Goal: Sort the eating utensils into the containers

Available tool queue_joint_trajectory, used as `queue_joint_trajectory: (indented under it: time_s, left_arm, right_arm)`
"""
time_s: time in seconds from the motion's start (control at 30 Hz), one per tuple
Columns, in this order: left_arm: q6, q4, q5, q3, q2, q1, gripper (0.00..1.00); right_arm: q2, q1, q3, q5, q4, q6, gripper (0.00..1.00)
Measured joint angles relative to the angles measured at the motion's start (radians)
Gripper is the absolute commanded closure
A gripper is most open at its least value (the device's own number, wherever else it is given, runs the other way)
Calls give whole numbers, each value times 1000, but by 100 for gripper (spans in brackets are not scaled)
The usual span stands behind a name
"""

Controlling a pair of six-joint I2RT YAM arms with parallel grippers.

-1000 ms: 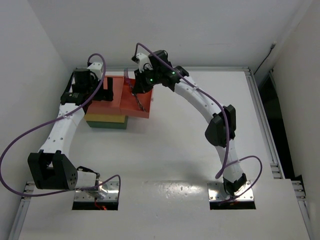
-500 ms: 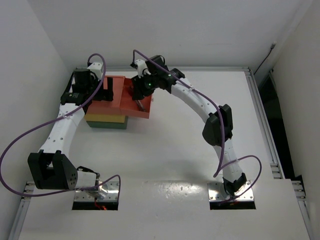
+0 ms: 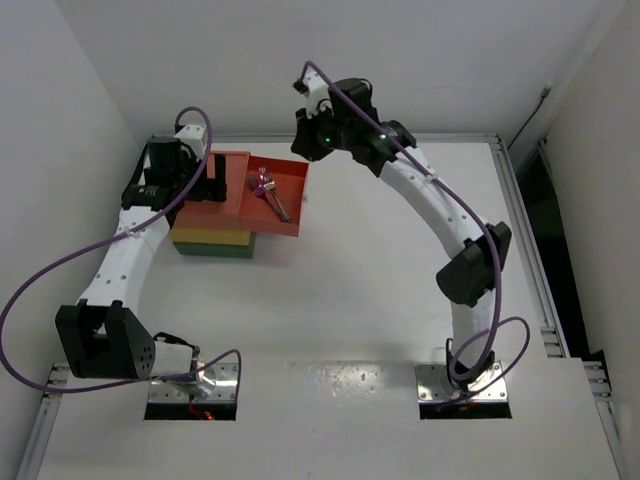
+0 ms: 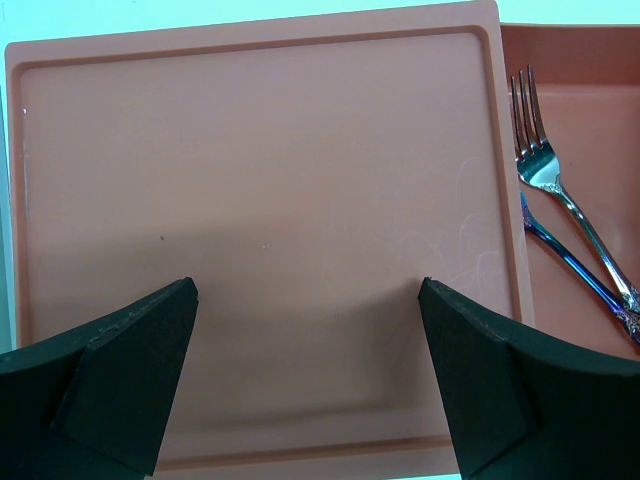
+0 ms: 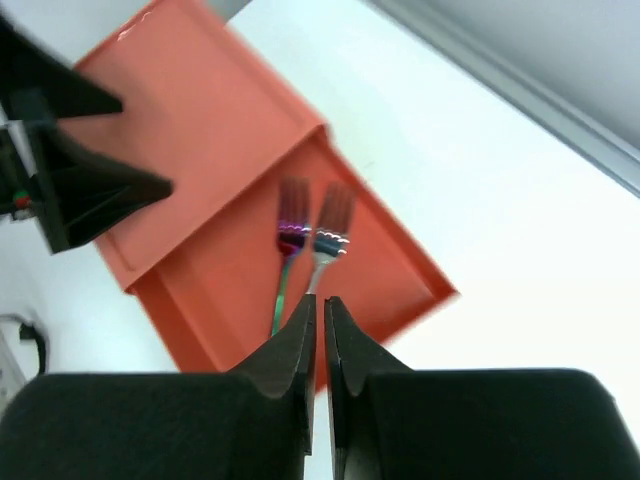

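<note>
The containers are one stacked block with a red-orange top [image 3: 232,180], a yellow middle [image 3: 205,238] and a dark green bottom [image 3: 215,252]. The red-orange drawer [image 3: 288,222] is pulled out to the right. Two forks lie side by side in it, one silver [image 4: 545,170] and one iridescent purple-blue [image 4: 562,256]; both also show in the right wrist view, the silver fork [image 5: 330,240] and the purple one [image 5: 292,225]. My right gripper [image 5: 320,302] is shut and empty, raised above the drawer's far side [image 3: 305,148]. My left gripper [image 4: 308,292] is open, low over the block's top [image 3: 207,187].
The white table [image 3: 380,290] stretches right of and in front of the block. A metal rail [image 3: 520,200] runs along the table's right edge, and walls close the back and left. No other utensils show in these views.
My right gripper rose out of the drawer and drew back and slightly right, leaving the forks lying in it. The left arm has not moved.
</note>
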Motion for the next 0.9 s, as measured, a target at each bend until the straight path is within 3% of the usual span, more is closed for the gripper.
queue_joint_trajectory:
  time_s: [0.13, 0.3, 0.53, 0.9]
  left_arm:
    - [0, 0, 0, 0, 0, 0, 0]
    - [0, 0, 0, 0, 0, 0, 0]
    - [0, 1, 0, -1, 0, 0, 0]
    - [1, 8, 0, -5, 0, 0, 0]
  right_arm:
    - [-105, -74, -214, -3, 68, 59, 94]
    - [-64, -134, -393, -28, 84, 110, 96]
    - [53, -117, -412, -134, 108, 139, 94]
    - [89, -101, -371, -294, 207, 222, 90]
